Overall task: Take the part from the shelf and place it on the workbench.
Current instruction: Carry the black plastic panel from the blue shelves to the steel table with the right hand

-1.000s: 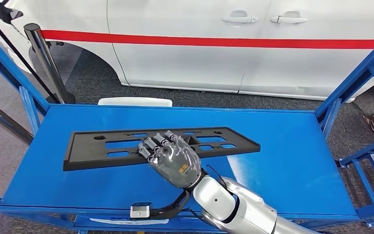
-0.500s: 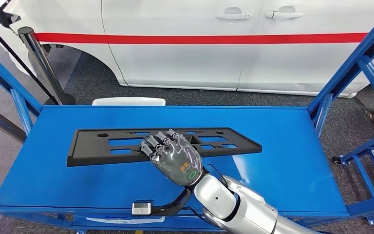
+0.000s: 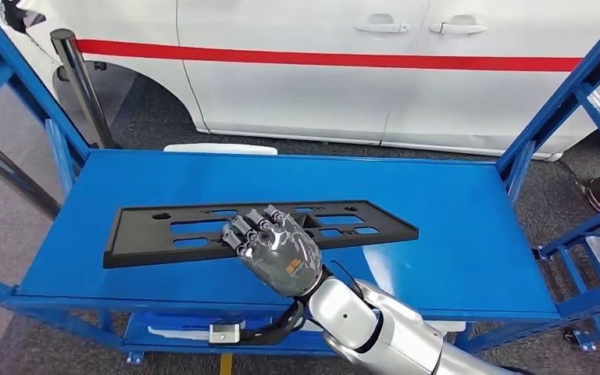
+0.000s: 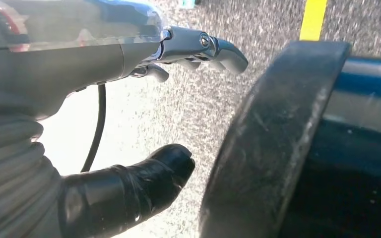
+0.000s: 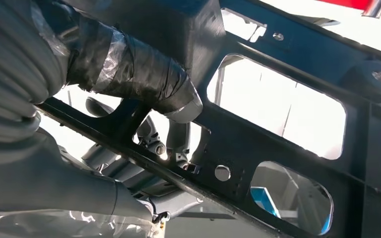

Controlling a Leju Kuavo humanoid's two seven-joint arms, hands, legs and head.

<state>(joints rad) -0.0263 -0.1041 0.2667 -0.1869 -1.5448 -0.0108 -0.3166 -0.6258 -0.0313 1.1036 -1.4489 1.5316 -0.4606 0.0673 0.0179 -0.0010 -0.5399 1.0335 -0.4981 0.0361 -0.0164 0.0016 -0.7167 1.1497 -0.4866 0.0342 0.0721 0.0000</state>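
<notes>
The part (image 3: 164,234) is a long flat black panel with several rectangular cut-outs, held lengthwise over the blue shelf top (image 3: 453,226). My right hand (image 3: 277,250) grips its near edge around the middle, fingers curled over the top. In the right wrist view the taped thumb (image 5: 134,74) presses one face of the part (image 5: 287,148) and the darker fingers sit on the other. The part is lifted off the shelf. In the left wrist view my left hand (image 4: 79,64) hangs over grey floor, thumb (image 4: 129,183) and fingers (image 4: 198,44) apart, holding nothing.
Blue frame uprights stand at the shelf's right (image 3: 562,109) and left (image 3: 16,78). A white car with a red stripe (image 3: 359,78) is parked just behind. A dark post (image 3: 78,78) stands at the back left. A lower shelf level (image 3: 187,328) shows under the front edge.
The whole picture has shifted, so the camera has moved. The shelf's front edge sits higher in the picture now and the part, still in my right hand, lies closer to it.
</notes>
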